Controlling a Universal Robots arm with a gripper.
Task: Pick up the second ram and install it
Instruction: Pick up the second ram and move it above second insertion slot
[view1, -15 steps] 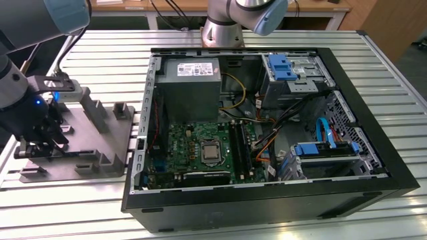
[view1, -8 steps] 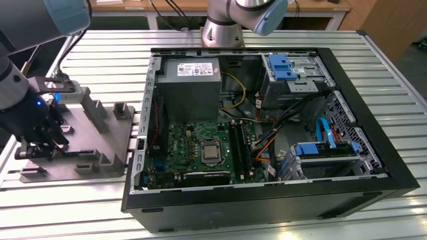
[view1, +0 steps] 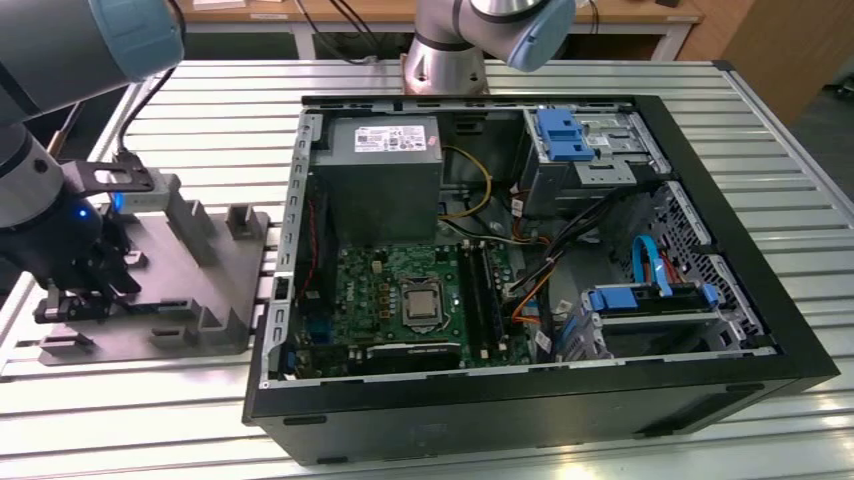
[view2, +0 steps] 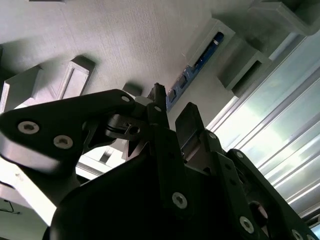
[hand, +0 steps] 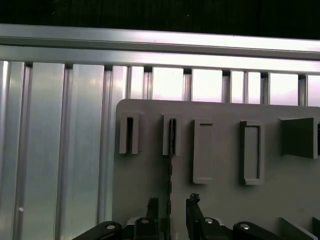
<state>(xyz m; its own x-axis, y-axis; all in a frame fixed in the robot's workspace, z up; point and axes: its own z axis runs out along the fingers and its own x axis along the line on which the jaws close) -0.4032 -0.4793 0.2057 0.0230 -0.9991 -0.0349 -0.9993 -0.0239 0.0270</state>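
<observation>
Ribbed aluminium table (view1: 200, 100). Boxy black PC case (view1: 534, 420), side off. Beside it, a matte grey slotted tray (hand: 225, 200). Gripper (hand: 172, 201) over the tray, dark fingers parted, clamping nothing, straddling the ram (hand: 171, 145): a thin dark strip on edge in a tray slot.

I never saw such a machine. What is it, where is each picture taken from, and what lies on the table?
It is one robot arm with a two-fingered gripper. The exterior view is from a camera off the arm; both wrist views are from cameras near the gripper. On the slatted table stand an open computer case and a grey holder with slots. The gripper holds nothing: its open fingers stand on either side of a thin dark memory stick, the second ram, standing on edge in the holder.
</observation>
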